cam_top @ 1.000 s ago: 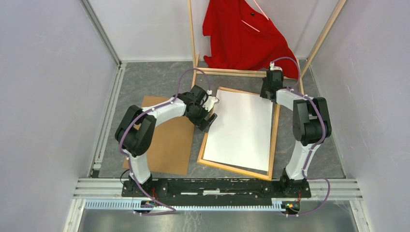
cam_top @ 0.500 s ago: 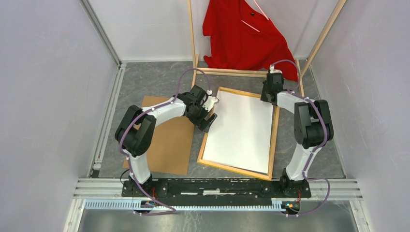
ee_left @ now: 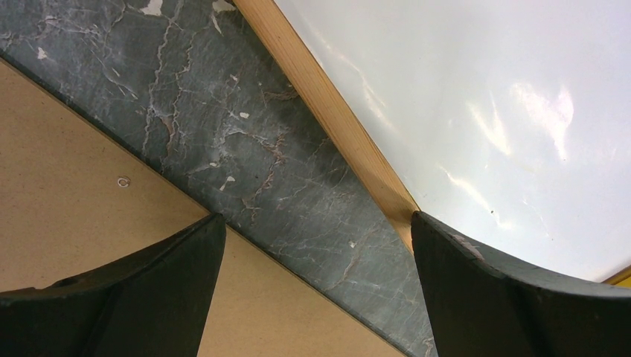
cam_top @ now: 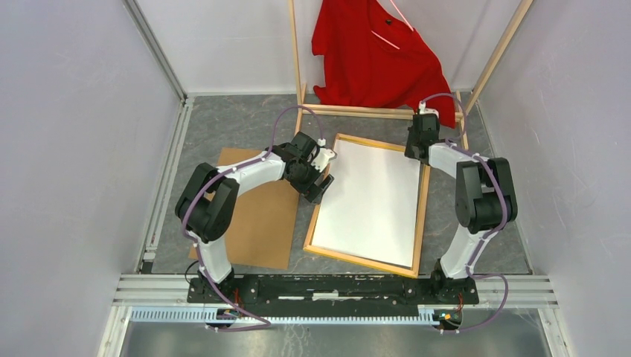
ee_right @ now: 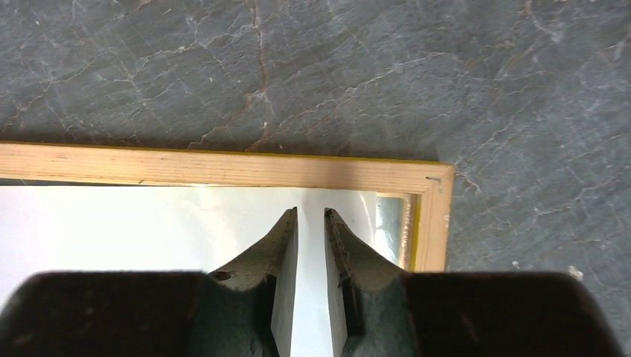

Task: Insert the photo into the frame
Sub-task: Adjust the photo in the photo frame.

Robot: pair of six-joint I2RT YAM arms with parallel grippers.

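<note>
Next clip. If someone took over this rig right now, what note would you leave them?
Left gripper: fingers wide open, empty, at the left rail of the frame.
Right gripper: fingers nearly together, holding nothing, above the far right corner of the photo.
The photo lies white side up inside the frame, which lies back up on the table; the brown backing board is to its left.
Done: photo laid in.
Left: a shiny strip shows bare at that corner, so the photo probably needs nudging square.
</note>
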